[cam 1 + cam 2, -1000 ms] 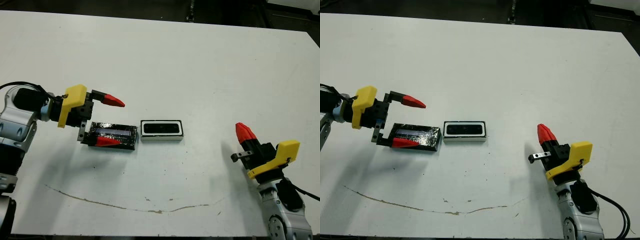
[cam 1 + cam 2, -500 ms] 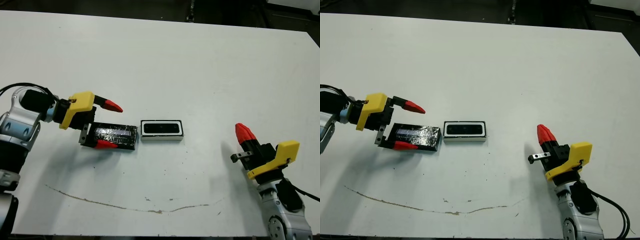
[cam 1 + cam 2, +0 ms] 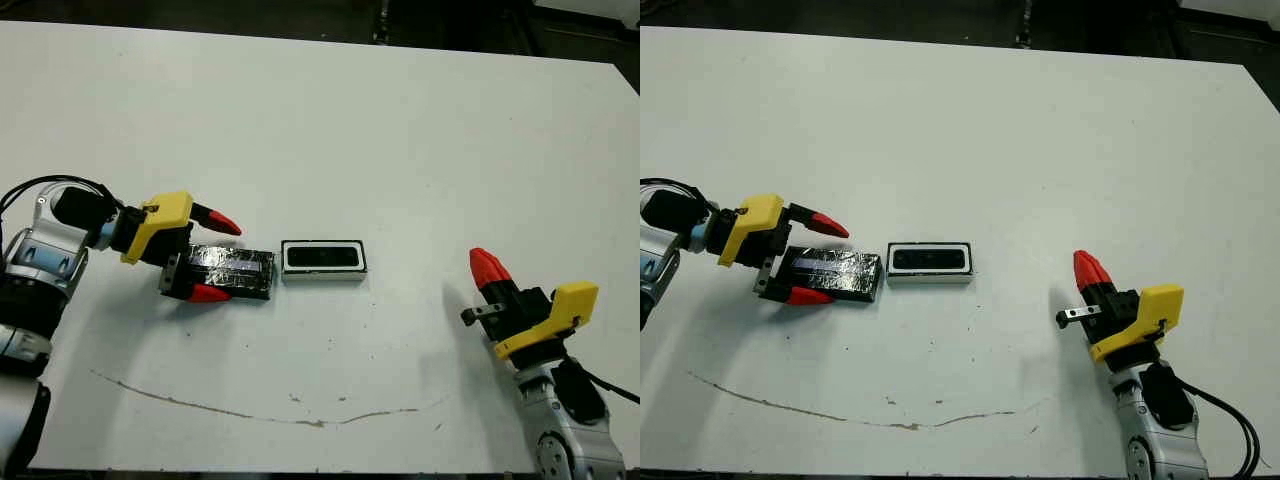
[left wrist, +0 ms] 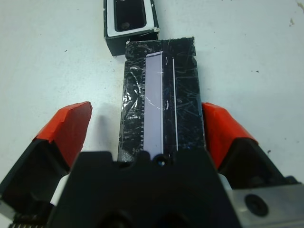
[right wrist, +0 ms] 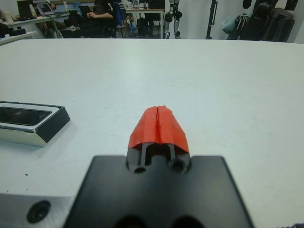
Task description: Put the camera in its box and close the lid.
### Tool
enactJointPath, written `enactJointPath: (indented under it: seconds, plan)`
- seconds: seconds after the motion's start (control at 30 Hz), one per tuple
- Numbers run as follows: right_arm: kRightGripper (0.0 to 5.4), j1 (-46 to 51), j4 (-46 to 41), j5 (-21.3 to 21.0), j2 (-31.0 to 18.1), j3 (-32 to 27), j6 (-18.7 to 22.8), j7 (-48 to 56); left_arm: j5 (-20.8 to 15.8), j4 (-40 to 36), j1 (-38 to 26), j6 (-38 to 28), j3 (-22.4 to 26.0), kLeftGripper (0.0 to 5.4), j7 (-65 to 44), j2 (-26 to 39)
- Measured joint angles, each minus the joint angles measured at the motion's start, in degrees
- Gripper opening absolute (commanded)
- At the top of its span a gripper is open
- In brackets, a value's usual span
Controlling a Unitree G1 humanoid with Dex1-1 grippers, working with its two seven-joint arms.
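Observation:
The lid [image 3: 235,271], black and crinkly with a pale stripe, lies flat on the white table at the left. My left gripper [image 3: 217,258] is open and straddles the lid's left end, one red fingertip on each long side; in the left wrist view the lid [image 4: 161,104] runs between the fingers [image 4: 69,130]. Just right of the lid stands the box [image 3: 323,261], white-walled, with the dark camera [image 3: 323,257] lying inside it. My right gripper [image 3: 486,265] is shut and empty, well to the right of the box [image 5: 28,122].
A thin brown scuff line [image 3: 250,410] curves across the table near its front edge. Beyond the far edge, the right wrist view shows a seated person [image 5: 97,14], desks and equipment stands.
My left gripper has dropped lower and shifted a little toward the lid, so its fingers now sit on both sides of it. Lid, box and right arm have not moved.

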Motion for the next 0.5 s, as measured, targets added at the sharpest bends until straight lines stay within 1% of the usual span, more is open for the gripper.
enactJointPath:
  seconds: [0.3, 0.4, 0.5]
  plan:
    - [0.01, 0.03, -0.14, -0.03, -0.32, 0.02, 0.11, 0.06, 0.52, -0.38, 0.01, 1.31, 0.27, 5.40, -0.46, 1.57]
    - [0.01, 0.03, -0.13, -0.10, -0.44, 0.06, 0.11, 0.07, 0.60, -1.03, 0.23, 3.21, 0.48, 5.40, -0.27, 1.98]
    - [0.01, 0.03, -0.13, -0.01, -0.47, 0.14, 0.13, 0.09, 0.73, -3.21, 0.59, 6.40, 0.52, 5.40, 0.48, 2.14]
